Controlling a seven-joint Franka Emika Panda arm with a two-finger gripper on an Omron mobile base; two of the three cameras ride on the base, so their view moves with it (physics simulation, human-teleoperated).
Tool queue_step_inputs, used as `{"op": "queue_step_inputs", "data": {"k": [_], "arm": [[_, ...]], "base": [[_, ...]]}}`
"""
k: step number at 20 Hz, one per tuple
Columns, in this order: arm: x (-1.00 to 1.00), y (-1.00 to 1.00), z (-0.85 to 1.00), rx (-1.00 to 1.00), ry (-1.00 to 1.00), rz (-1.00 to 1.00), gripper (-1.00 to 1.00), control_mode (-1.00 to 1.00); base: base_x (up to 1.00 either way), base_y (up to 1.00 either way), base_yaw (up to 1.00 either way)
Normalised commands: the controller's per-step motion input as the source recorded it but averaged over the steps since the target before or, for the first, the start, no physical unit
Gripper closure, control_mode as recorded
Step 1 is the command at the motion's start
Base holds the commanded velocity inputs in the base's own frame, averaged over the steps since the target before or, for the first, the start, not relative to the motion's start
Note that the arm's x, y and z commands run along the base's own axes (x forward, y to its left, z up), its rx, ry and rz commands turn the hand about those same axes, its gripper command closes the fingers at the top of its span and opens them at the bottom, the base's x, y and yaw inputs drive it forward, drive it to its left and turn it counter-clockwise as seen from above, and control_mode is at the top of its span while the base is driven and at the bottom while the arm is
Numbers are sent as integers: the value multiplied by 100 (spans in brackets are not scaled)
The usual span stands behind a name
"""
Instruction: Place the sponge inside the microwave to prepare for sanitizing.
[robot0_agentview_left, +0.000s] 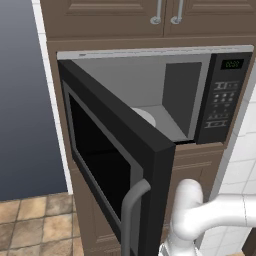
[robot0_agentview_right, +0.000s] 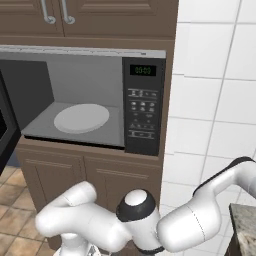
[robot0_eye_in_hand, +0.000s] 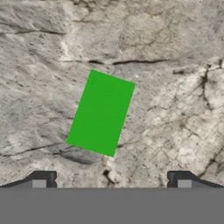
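The small rectangular sponge (robot0_eye_in_hand: 101, 113) with its bright green top lies flat on a mottled grey stone surface (robot0_eye_in_hand: 175, 65), seen from straight above in the hand view, its long sides slanted a little against the frame. The two-finger gripper (robot0_eye_in_hand: 111, 177) hangs over it with its jaws released and spread wide; nothing is between them, and the two dark fingertips (robot0_eye_in_hand: 43, 177) stand apart at the bottom of the view, with the sponge ahead of them and slightly toward the left tip. That wide spread fits a grasp from above, since the block looks narrow enough across its short side to fit between the tips, though the slant suggests the hand would need a small roll to square up with it. The large built-in black microwave (robot0_agentview_right: 142, 107) is set into brown wooden cabinets (robot0_agentview_left: 105, 17), and its dark glass door (robot0_agentview_left: 117, 160) with the grey curved handle (robot0_agentview_left: 131, 210) stands swung fully open to the left, so the grey interior and the pale round turntable plate (robot0_agentview_right: 81, 118) are exposed and ready to take the sponge. The button panel with a green display (robot0_agentview_right: 142, 70) sits at the right of the cavity. The task appears to be at its start: the sponge is not yet picked up.
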Motion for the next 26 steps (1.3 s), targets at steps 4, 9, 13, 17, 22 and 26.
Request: {"op": "queue_step_inputs", "data": {"k": [4, 9, 13, 17, 22, 26], "arm": [[1, -10, -31, 0, 0, -1, -100, -100], [10, -27, -20, 0, 0, -4, -100, -100], [16, -24, -13, 0, 3, -7, -100, -100], [15, -8, -6, 0, 9, -11, -100, -100], [10, -12, -1, 4, 12, -15, -100, -100], [1, -32, -5, 5, 8, -17, -100, -100]], "base": [[0, 0, 0], [0, 0, 0], [0, 0, 0], [0, 0, 0], [0, 0, 0], [0, 0, 0]]}}
